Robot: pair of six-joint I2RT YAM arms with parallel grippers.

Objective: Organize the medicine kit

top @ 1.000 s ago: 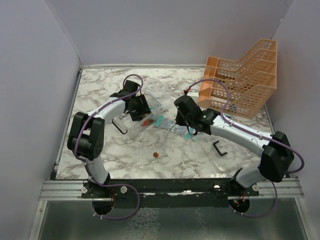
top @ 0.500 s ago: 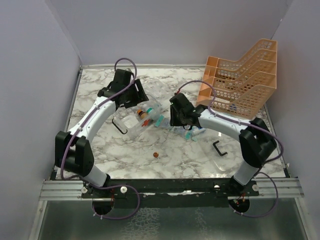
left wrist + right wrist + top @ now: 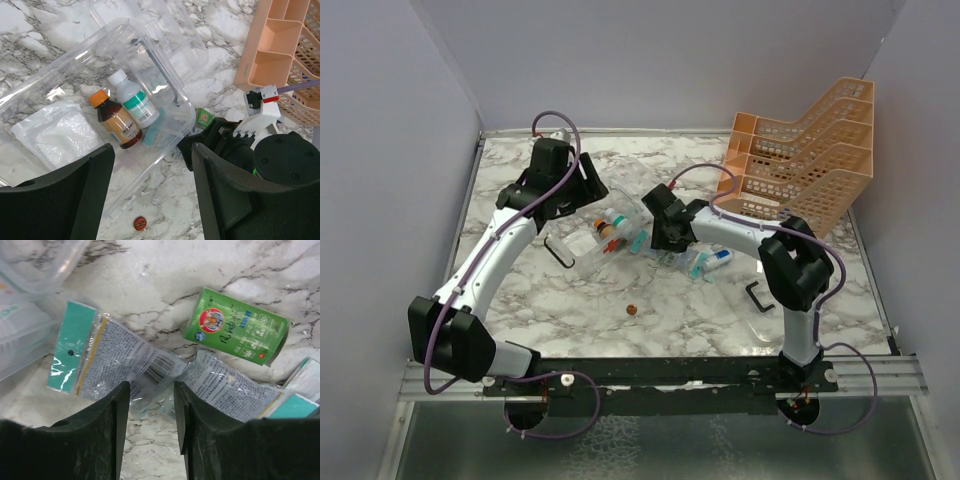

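The medicine kit (image 3: 588, 252) is a clear open box left of centre with a black handle (image 3: 559, 252). In the left wrist view the kit (image 3: 65, 65) holds a brown bottle with an orange cap (image 3: 116, 122), a white bottle (image 3: 134, 100) and a white pouch (image 3: 55, 135). My left gripper (image 3: 582, 198) is open and empty, above the box (image 3: 152, 150). My right gripper (image 3: 658, 236) is open just right of the box. Its jaws (image 3: 151, 390) straddle the end of a teal-topped sachet (image 3: 90, 355). A second sachet (image 3: 235, 392) and a green packet (image 3: 235, 332) lie beside it.
An orange mesh rack (image 3: 805, 165) stands at the back right. A clear lid (image 3: 770, 325) with a black handle (image 3: 760, 297) lies front right. A small red cap (image 3: 631, 310) lies on the marble in front of the box. A small white bottle (image 3: 717, 257) lies by the sachets.
My left gripper has drawn up and back from the box, leaving the bottles in it. My right gripper has moved left to the sachets next to the box.
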